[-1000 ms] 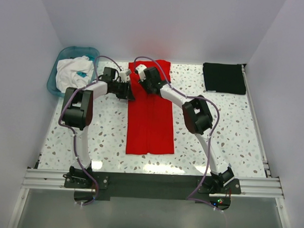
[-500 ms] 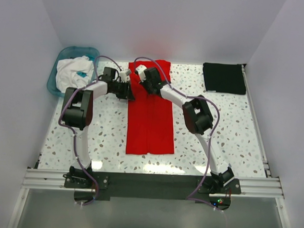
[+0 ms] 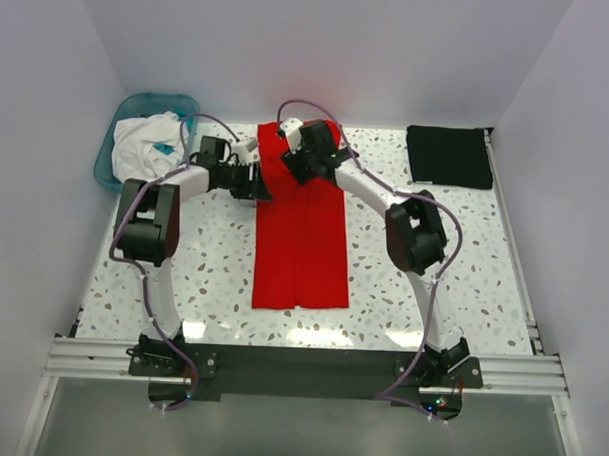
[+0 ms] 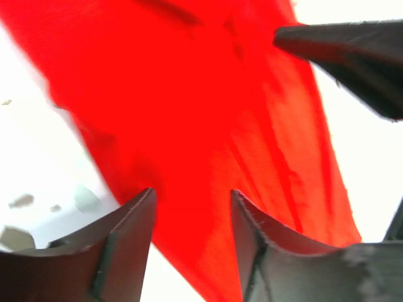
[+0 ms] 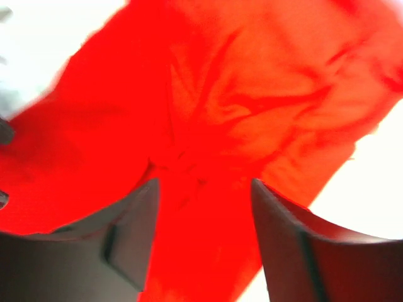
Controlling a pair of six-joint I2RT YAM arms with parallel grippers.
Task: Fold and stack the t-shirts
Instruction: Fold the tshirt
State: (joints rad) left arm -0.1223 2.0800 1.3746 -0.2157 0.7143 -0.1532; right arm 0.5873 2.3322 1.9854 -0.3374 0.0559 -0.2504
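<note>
The bright red t-shirt (image 3: 302,248) lies as a long narrow strip down the middle of the table, its top end under both grippers. A black t-shirt (image 3: 448,156) rests as a flat folded rectangle at the back right. My left gripper (image 3: 260,185) hovers at the red shirt's upper left edge; in the left wrist view its jaws (image 4: 192,204) stand open over red cloth (image 4: 208,113). My right gripper (image 3: 296,172) is over the shirt's upper middle, open too (image 5: 204,192), with wrinkled red cloth (image 5: 252,100) below. The right gripper's dark finger (image 4: 352,53) shows in the left wrist view.
A teal basin (image 3: 119,121) holding white cloth (image 3: 145,145) stands at the back left corner. White walls close in the table on three sides. A metal rail (image 3: 300,363) with both arm bases runs along the near edge.
Both grippers have opened and let go of the red cloth. The right arm has shifted toward the back, and the left arm has drawn a little to the left.
</note>
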